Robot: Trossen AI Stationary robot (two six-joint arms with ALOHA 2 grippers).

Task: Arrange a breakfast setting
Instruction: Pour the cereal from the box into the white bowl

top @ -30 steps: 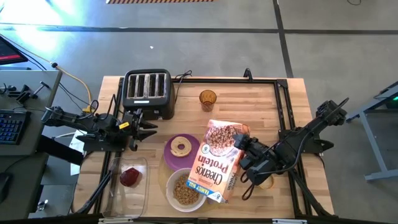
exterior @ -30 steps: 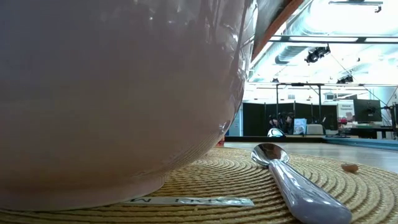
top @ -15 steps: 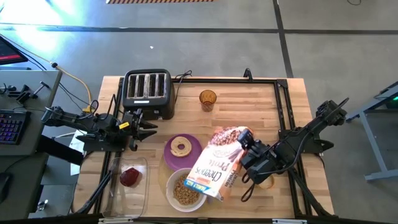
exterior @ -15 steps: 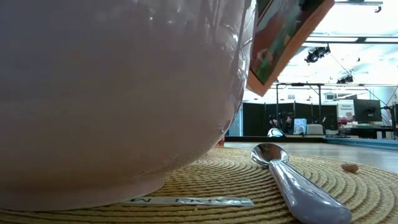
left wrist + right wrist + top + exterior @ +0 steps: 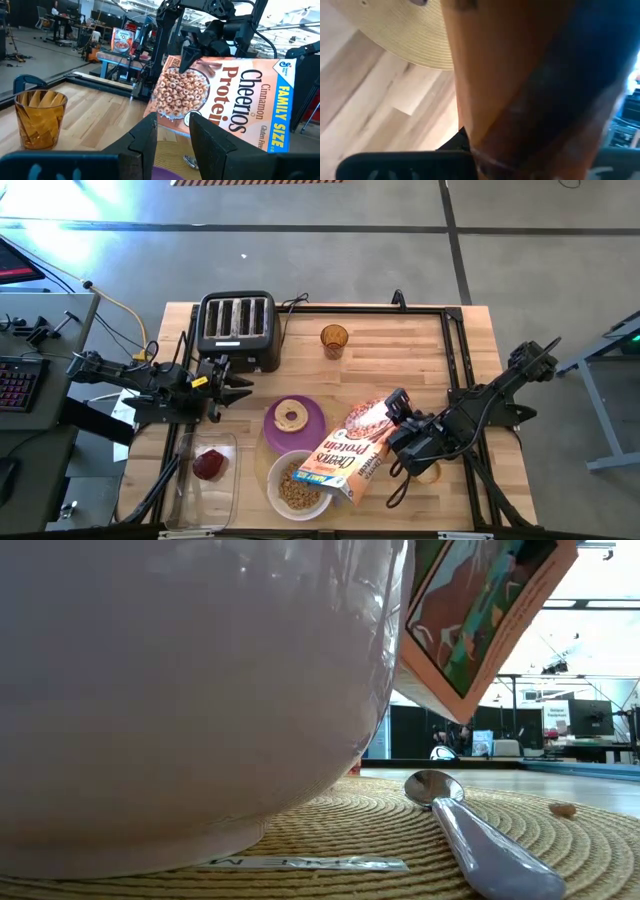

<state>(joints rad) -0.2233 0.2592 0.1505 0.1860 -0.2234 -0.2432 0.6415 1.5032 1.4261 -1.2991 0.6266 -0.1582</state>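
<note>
White bowl (image 5: 299,485) holds brown cereal (image 5: 297,489); right pincer (image 5: 397,420) grips tilted cereal box (image 5: 352,451) above it

A black four-slot toaster (image 5: 238,328) stands at the far left of the wooden desk (image 5: 400,345), with an amber glass (image 5: 334,340) well to its right. A tilted Cheerios box (image 5: 353,451) hangs above the desk. A clear plastic container (image 5: 207,480) lies at the near left.
</note>
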